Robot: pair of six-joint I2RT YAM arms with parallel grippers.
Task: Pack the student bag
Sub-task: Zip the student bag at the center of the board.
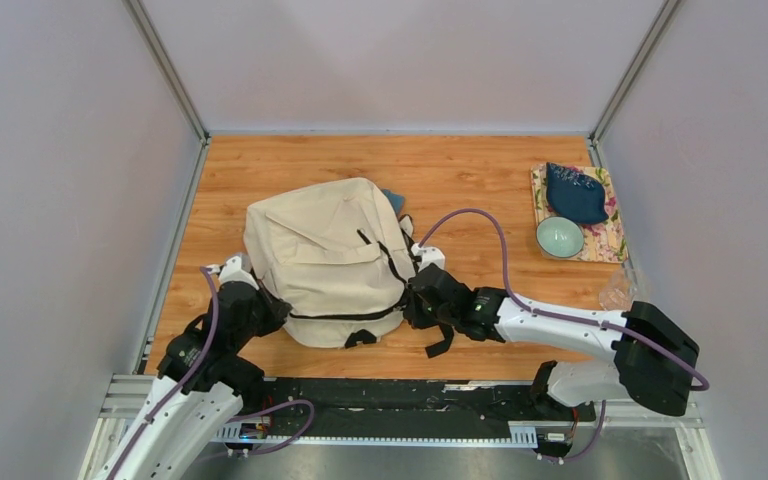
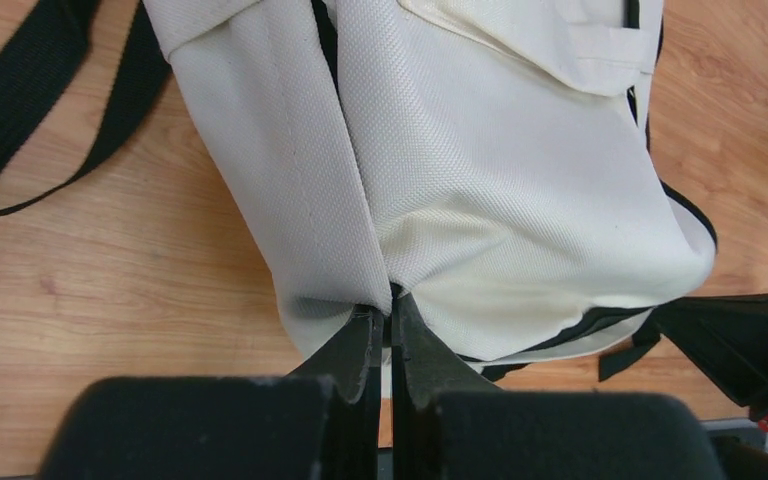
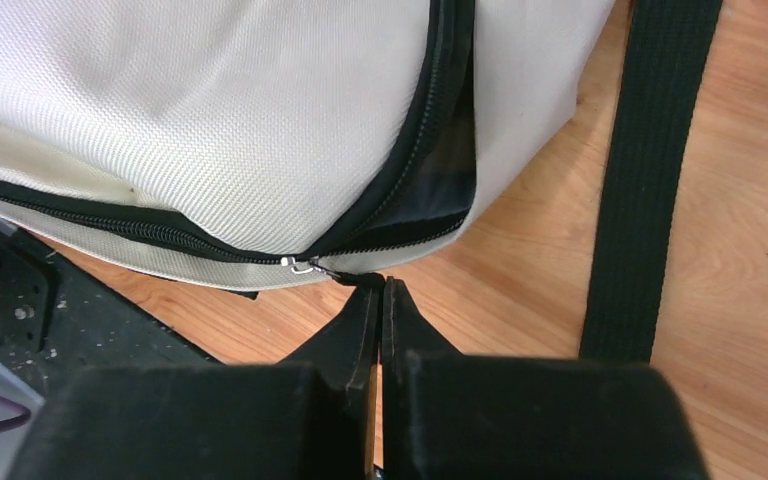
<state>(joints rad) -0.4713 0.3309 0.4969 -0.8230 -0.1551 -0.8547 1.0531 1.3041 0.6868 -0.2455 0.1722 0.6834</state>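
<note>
The student bag [image 1: 325,255], a beige canvas backpack with black straps, lies in the middle of the table. My left gripper [image 1: 278,305] is at its near left corner. In the left wrist view the gripper [image 2: 392,300] is shut, pinching a fold of the bag's cloth [image 2: 480,180]. My right gripper [image 1: 412,300] is at the bag's near right corner. In the right wrist view the gripper [image 3: 380,285] is shut on the black zipper pull next to the metal slider [image 3: 300,266]. The zipper [image 3: 422,130] gapes beyond the slider, showing dark lining.
A floral mat [image 1: 610,240] at the back right holds a dark blue cloth item [image 1: 575,193] and a pale green bowl [image 1: 559,237]. A clear plastic thing [image 1: 615,290] lies near the right wall. A small teal thing [image 1: 394,201] peeks out behind the bag. Loose black straps [image 3: 650,170] trail on the wood.
</note>
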